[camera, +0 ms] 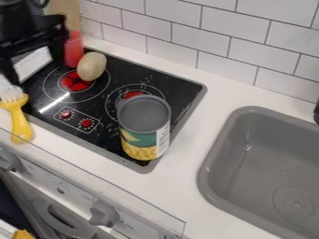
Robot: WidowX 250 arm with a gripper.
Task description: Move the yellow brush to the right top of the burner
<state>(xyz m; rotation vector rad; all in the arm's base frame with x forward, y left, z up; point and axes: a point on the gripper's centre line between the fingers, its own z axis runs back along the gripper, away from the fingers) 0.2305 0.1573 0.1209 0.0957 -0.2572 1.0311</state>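
My black gripper (40, 65) hangs at the upper left, above the left edge of the stove, its two fingers spread apart with nothing held between them. The yellow brush (21, 125) lies at the stove's left front corner, white bristles toward the back and handle toward the counter's front edge. The gripper's left fingertip appears just above the bristles in the view. The black burner plate (103, 123) has a left rear ring and a right ring, both with red centres.
An open can (140, 144) stands on the burner plate's right front part. A beige oval object (92, 66) sits at the left ring's back edge, beside a red cup (72, 50). The grey sink (215, 149) is at the right; a tiled wall (187, 35) runs behind.
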